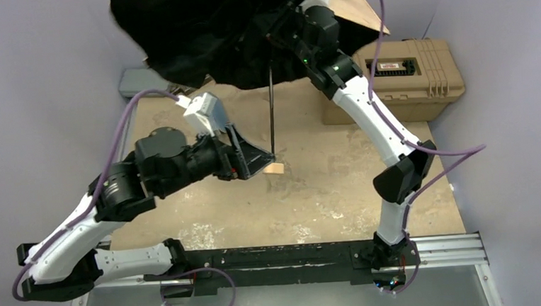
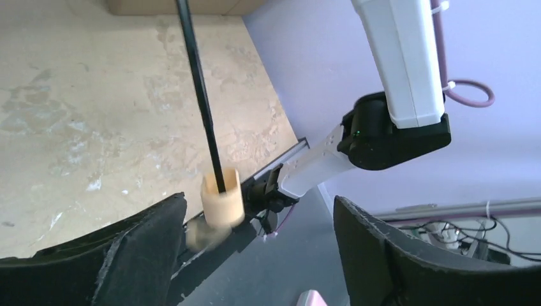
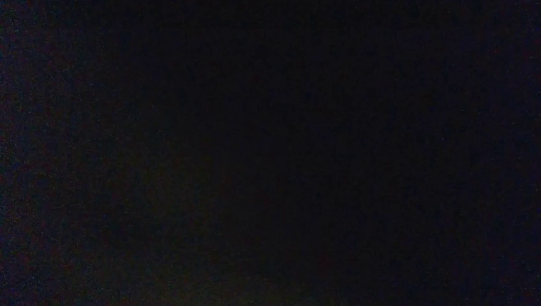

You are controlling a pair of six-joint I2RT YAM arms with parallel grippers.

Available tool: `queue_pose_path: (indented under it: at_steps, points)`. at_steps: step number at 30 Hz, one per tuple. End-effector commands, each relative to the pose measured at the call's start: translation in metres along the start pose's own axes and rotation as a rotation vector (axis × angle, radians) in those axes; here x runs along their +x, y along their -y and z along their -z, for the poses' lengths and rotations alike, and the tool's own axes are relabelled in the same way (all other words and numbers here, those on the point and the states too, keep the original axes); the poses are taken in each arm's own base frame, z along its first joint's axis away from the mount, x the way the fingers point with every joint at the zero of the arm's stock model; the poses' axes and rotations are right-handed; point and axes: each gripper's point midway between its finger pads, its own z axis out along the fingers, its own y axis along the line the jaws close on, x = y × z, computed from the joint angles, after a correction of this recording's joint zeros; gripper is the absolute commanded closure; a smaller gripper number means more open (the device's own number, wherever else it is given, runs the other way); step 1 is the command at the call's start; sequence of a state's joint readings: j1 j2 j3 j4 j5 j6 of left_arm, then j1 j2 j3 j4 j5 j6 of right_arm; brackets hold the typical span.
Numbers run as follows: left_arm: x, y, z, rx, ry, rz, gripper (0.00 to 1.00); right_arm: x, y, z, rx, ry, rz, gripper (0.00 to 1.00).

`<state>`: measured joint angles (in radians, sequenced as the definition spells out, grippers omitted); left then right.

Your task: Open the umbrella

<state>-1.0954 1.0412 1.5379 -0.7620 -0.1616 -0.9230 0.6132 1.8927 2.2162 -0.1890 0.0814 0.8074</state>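
The umbrella's canopy (image 1: 210, 29) shows its black underside at the far edge of the table, with a tan outer panel (image 1: 354, 2) behind my right arm. Its thin black shaft (image 1: 271, 110) runs down to the small cream handle (image 1: 274, 169), which is well above the tabletop. My left gripper (image 1: 252, 157) is open just left of the handle. In the left wrist view the handle (image 2: 221, 199) and shaft (image 2: 201, 95) sit between the wide-open fingers (image 2: 147, 248), close to the left one, untouched. My right gripper (image 1: 285, 24) is buried in the canopy; its wrist view is all black.
A tan hard plastic toolbox (image 1: 408, 77) stands at the back right of the table. A small grey-blue pouch (image 1: 139, 81) lies at the back left, partly under the canopy. The worn tabletop (image 1: 326, 185) is bare in the middle. The right arm (image 2: 395, 64) crosses the left wrist view.
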Motion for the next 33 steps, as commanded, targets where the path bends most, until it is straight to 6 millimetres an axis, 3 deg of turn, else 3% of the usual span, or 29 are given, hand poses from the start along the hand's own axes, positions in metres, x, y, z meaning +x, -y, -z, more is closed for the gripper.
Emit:
queue_pose_path:
  at_steps: [1, 4, 8, 15, 20, 24, 30, 33]
  points:
    - [0.0, -0.016, 0.03, 0.009, 0.002, -0.079, 0.09, -0.066, -0.013, 0.032, -0.076, 0.221, -0.052, 1.0]
    - [-0.018, -0.024, 0.034, 0.002, 0.064, -0.104, 0.02, -0.056, -0.023, 0.052, -0.106, 0.189, -0.065, 1.0]
    - [-0.044, -0.015, 0.031, 0.077, 0.137, -0.146, 0.0, -0.047, -0.042, 0.076, -0.163, 0.149, -0.079, 1.0]
    - [-0.079, -0.012, -0.008, 0.082, 0.15, -0.183, 0.02, -0.033, -0.076, 0.105, -0.256, 0.079, -0.125, 1.0]
    - [-0.101, 0.016, -0.018, 0.288, 0.183, -0.116, 0.07, -0.023, -0.102, 0.117, -0.327, 0.046, -0.144, 1.0]
    - [-0.11, 0.041, -0.013, 0.464, 0.207, -0.095, 0.11, -0.021, -0.104, 0.121, -0.341, 0.044, -0.169, 1.0]
    - [-0.116, 0.052, -0.004, 0.562, 0.229, -0.109, 0.16, -0.018, -0.116, 0.126, -0.405, 0.011, -0.17, 1.0]
    - [-0.116, 0.054, -0.009, 0.594, 0.208, -0.085, 0.21, -0.017, -0.117, 0.13, -0.417, 0.01, -0.182, 1.0]
